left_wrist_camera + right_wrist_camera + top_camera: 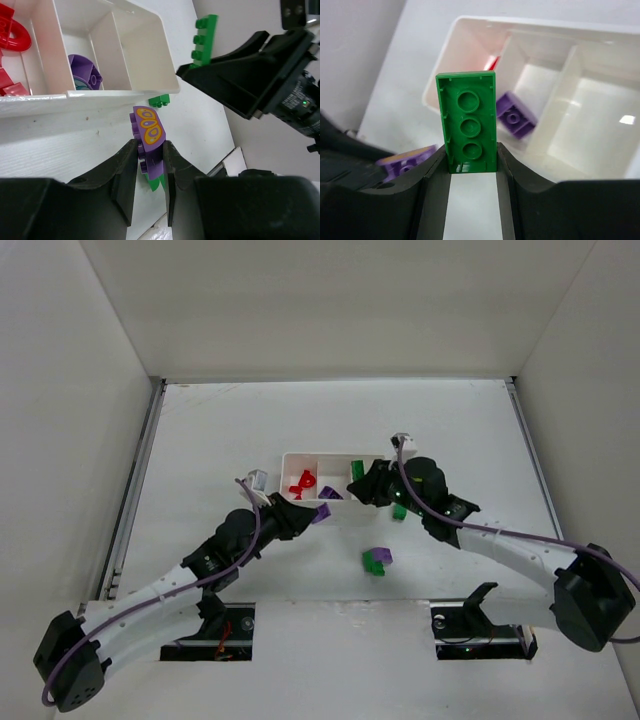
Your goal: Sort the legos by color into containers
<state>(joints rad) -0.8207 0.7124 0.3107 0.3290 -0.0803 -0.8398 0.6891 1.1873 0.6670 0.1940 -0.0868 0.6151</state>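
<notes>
The white tray (300,454) has three compartments: red legos (302,483) in the left one, a purple brick (331,494) in the middle one. My left gripper (316,514) is shut on a purple brick with orange ovals (150,137), just in front of the tray's near wall (75,96). My right gripper (365,480) is shut on a flat green plate (469,122) and holds it at the tray's right end (357,470). The right compartment (600,115) looks empty in the right wrist view.
A small green brick (399,511) lies on the table next to the tray's near right corner. A green and a purple brick (376,560) lie together nearer the arm bases. White walls enclose the table on three sides.
</notes>
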